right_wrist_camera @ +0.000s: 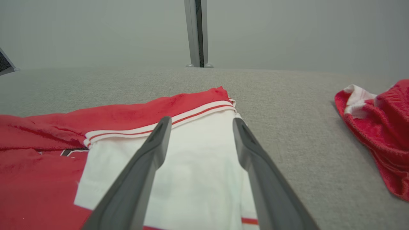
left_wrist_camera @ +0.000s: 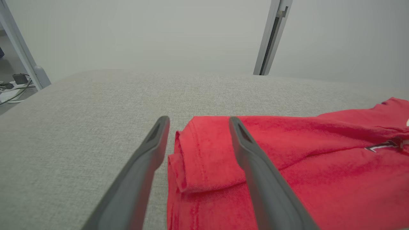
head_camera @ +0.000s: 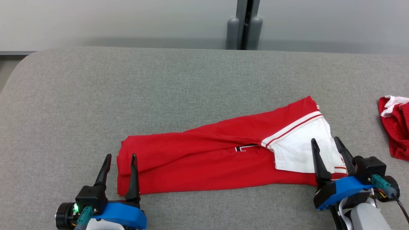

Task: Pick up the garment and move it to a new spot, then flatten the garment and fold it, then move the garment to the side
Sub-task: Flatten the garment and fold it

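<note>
— Grey padded table (head_camera: 96, 95) against a pale wall, one upright post (head_camera: 244, 25) behind it. Head view first, please.
— One garment (head_camera: 198, 159), red with a white panel, lies as a long folded band. It runs from the left gripper (head_camera: 121, 156) across to the right gripper (head_camera: 325, 139). Both grippers have their fingers spread wide and hold nothing. A second garment (head_camera: 396, 127), also red and white, sits bunched outboard of the right gripper, well apart from the band.
— Left wrist view?
— The left gripper (left_wrist_camera: 198, 118) straddles the band's end, with the inboard finger over cloth and the outboard finger over bare table. Stacked edge layers show between them. Contact cannot be confirmed.
— Right wrist view?
— The white panel (right_wrist_camera: 191, 166) lies directly beneath and ahead of the right gripper (right_wrist_camera: 201, 118). The second garment is well off to its outboard side.
— Step in hand?
— In my judgement it is mid-fold: the lengthwise fold is made and the ends have not yet been brought together. To do it well, each gripper should close on every layer at its end, not on the top ply alone. Both ends should rise level, and one should be carried squarely over the other so the edges meet. The right arm should stay inboard of the second garment.
— Count?
— Two garments, two grippers, four fingers, one post, one table.
</note>
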